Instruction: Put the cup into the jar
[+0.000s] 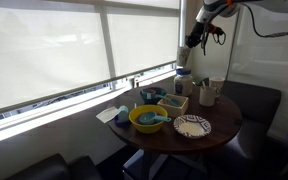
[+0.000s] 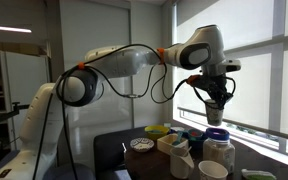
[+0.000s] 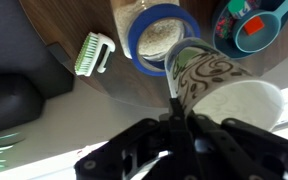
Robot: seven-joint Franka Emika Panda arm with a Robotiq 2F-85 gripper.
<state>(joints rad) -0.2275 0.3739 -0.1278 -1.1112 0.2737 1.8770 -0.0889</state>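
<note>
My gripper (image 3: 176,108) is shut on the rim of the cup (image 3: 234,100), a tall cream-white handleless cup with a brown swirl pattern on its outside. The cup hangs tilted in the air above the table. The jar (image 3: 135,45), roundish with a blue upper rim, stands on the table below and just beside the cup. In both exterior views the gripper (image 1: 193,42) (image 2: 216,98) is a short way above the jar (image 1: 183,80) (image 2: 217,143). The held cup can be made out there.
On the round wooden table (image 1: 224,120) stand a yellow bowl (image 1: 147,118), a tan square box (image 1: 172,102), a patterned plate (image 1: 192,125) and a white mug (image 1: 208,95). A white-green brush (image 3: 94,52) lies near the jar. Window blinds are close behind; dark seats surround the table.
</note>
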